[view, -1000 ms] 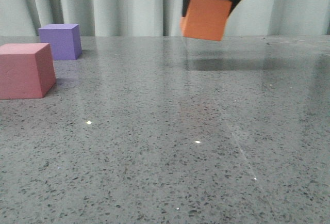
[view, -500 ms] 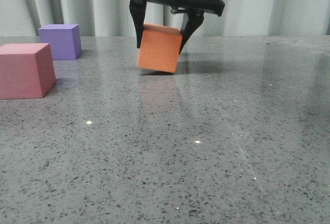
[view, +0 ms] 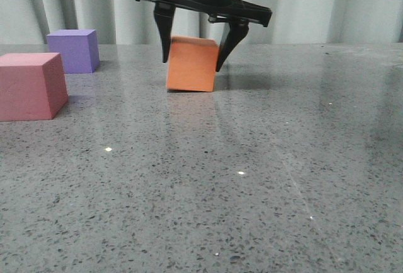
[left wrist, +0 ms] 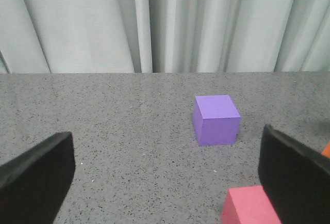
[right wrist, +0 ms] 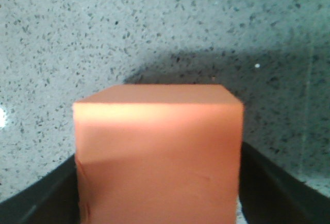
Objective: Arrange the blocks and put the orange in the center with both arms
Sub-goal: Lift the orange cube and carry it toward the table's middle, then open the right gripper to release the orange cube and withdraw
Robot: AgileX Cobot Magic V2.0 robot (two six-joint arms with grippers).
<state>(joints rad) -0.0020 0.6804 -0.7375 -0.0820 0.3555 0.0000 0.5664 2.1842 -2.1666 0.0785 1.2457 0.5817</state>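
Right claw [view: 192, 65] pointing straight down from above, fingers spread either side of the orange cube [view: 191, 64] resting on the worktop [view: 252, 172] mid-field, contact uncertain, left claw [left wrist: 165, 182] wide, empty, level, facing purple cube [left wrist: 216, 119], red cube [view: 31, 85] nearest left.

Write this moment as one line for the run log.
right gripper: around orange cube, cube on table | left gripper: open, empty | purple cube, pinkish-red cube: left side
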